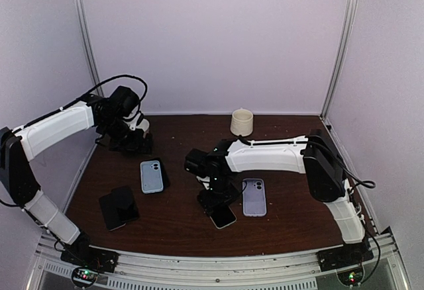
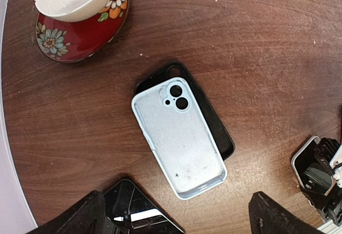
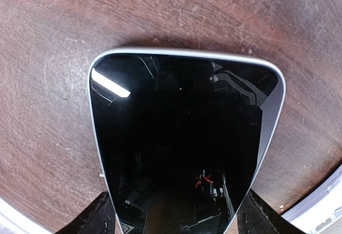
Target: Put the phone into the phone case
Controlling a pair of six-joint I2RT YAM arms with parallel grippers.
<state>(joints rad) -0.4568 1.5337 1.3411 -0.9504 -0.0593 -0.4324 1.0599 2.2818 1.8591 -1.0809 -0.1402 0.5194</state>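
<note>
- my right pincer straddles the phone, lying screen up on the table; i cannot tell whether it grips.
- my left pincer hangs wide above the light blue phone case.

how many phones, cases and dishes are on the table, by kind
phones: 3 (two black phones, silver phone)
cases: 3 (blue case, black case, purple case)
bowl: 1
plate: 1
cup: 1
total: 9
</note>
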